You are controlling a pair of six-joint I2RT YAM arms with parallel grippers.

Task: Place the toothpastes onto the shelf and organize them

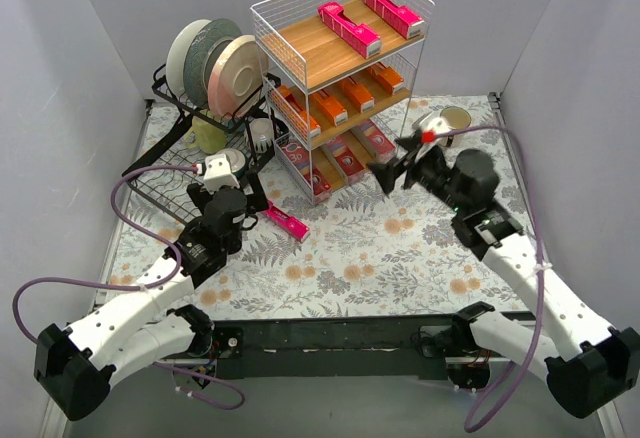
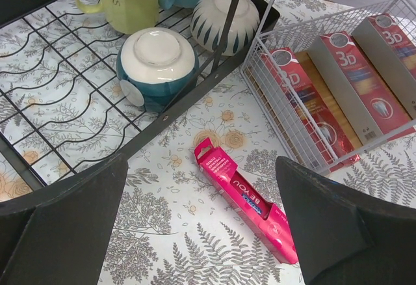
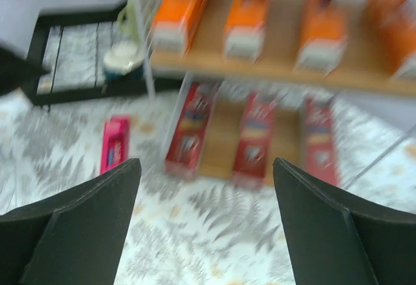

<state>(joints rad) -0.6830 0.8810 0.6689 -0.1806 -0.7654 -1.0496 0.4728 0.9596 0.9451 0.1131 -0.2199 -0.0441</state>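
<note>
The shelf (image 1: 300,48) stands at the back centre. Its top board holds two magenta toothpastes (image 1: 349,28), the middle board several orange ones (image 1: 357,92), and the bottom board three dark red ones (image 1: 346,159). One magenta toothpaste (image 1: 285,223) lies flat on the table left of the shelf's front; it also shows in the left wrist view (image 2: 247,200) and the right wrist view (image 3: 115,143). My left gripper (image 1: 252,201) is open and empty well above the table, to the left of that toothpaste. My right gripper (image 1: 396,166) is open and empty, facing the shelf's lower tiers (image 3: 207,220).
A black wire dish rack (image 1: 170,183) with plates (image 1: 235,73), a yellow-green mug (image 2: 123,2) and upturned bowls (image 2: 156,60) stands left of the shelf, close to the loose carton. A cup (image 1: 455,118) sits at the back right. Grey walls enclose the table.
</note>
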